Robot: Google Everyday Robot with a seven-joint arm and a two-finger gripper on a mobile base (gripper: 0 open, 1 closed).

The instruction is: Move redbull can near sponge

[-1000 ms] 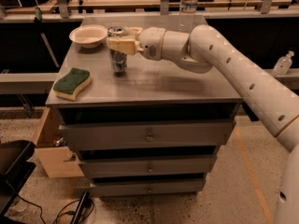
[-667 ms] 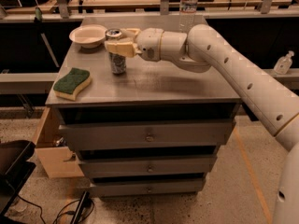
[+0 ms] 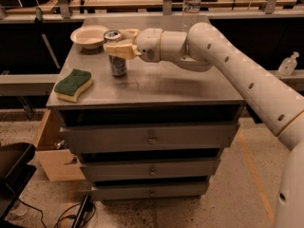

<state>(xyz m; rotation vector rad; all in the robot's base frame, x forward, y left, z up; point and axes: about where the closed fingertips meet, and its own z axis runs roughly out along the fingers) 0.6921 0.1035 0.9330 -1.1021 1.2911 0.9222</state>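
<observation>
While your arm reaches in from 3 o'clock across the cabinet top, the gripper sits at the upper half of the redbull can; its pale fingers are open around the can front and back; can upright, left of centre on the top; sponge at the can's 8 o'clock, apart from it, near the front left corner; bowl at its 11 o'clock; water bottle at 1 o'clock, far edge.

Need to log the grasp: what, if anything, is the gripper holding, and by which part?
The gripper holds nothing; it is open around the can's upper part, just under the rim.
</observation>
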